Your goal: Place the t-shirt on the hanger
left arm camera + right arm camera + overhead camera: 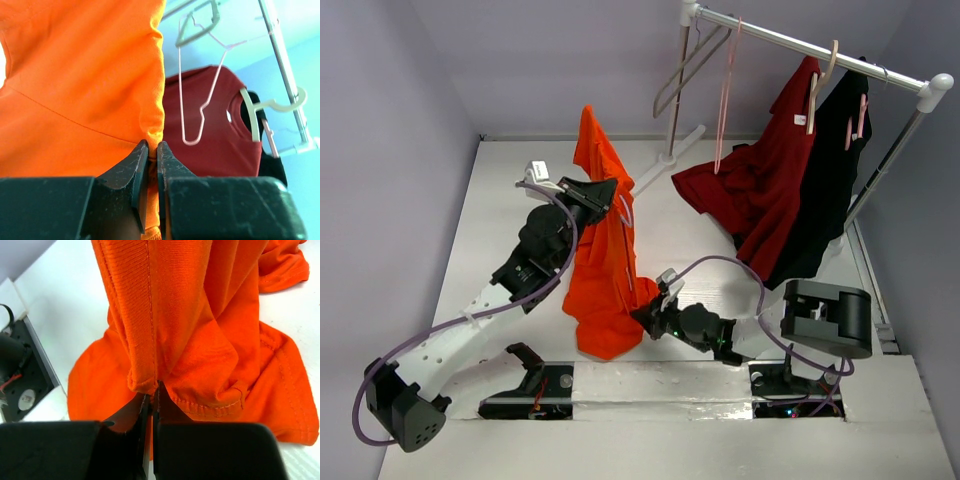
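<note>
Currently in hand: the garment is being held up and spread, partway through threading onto the hanger; judged a middle-to-late step, since the hanger already sits inside the neck.
Left gripper (607,192): raised above the table (500,200), jaws pinched nearly together on a fold at the upper part of the t-shirt (600,270); the left wrist view shows orange cloth caught between the tips.
Right gripper (648,318): low, near the table surface, jaws closed on the stitched collar band at the neck opening, as the right wrist view shows.
T-shirt position: hanging as a long vertical drape between the two grippers, its lower part bunched on the table.
Hanger position: in the shirt's neck opening, its hook sticking out beside the left gripper.
Surroundings: rail (800,45) at the back right carries a pink hanger (725,90) and a dark red shirt (760,190), well apart from the work.
Next move, judged: the shirt must be pulled over the hanger's other end, calling for one gripper to give up its pinch.
Risk, judged: cloth slipping from the upper pinch.
</note>
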Motion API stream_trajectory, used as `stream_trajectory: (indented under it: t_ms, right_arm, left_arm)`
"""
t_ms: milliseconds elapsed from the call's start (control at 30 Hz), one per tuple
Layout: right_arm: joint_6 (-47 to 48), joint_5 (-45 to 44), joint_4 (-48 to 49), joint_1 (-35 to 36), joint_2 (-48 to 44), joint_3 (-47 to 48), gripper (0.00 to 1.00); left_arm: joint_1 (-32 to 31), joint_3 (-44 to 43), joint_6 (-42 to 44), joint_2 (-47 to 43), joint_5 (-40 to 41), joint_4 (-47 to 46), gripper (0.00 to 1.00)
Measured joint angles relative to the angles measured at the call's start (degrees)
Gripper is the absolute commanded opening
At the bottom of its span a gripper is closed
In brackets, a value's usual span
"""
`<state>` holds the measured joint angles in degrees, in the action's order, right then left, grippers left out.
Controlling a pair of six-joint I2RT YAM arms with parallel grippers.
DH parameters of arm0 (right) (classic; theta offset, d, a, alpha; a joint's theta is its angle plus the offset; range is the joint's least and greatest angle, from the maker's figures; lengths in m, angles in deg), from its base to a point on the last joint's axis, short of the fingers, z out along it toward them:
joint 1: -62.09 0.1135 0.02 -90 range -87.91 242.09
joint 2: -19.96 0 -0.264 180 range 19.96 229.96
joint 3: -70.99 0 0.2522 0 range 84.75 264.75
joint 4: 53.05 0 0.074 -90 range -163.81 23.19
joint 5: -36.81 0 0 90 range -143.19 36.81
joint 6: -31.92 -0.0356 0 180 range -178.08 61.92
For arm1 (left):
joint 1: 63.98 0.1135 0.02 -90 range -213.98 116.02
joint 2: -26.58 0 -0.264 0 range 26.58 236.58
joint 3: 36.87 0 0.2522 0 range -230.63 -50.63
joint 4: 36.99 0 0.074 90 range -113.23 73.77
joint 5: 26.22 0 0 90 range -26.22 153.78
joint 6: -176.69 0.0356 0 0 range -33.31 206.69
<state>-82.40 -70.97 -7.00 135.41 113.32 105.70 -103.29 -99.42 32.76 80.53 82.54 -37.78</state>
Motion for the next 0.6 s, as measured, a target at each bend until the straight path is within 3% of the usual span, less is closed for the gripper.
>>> stream_trajectory:
  t_ms: [233,400,600]
  right_arm:
    - [-2.5,-4.2,-3.8,2.2,-3.8,-0.1,0.0]
    - [-3.2,-6.0,-17.4,3.3,-11.3,2.9,0.0]
    - [-3.4,-6.3,-33.2,3.8,-14.5,14.2,0.0]
  left_arm:
    - [0.0,4.8,-0.2,0.0,2.8,-6.4,0.0]
    - [0.0,10.0,-1.2,-0.2,2.8,-10.2,0.0]
    - [0.0,15.3,-3.2,-0.8,2.3,-11.5,0.0]
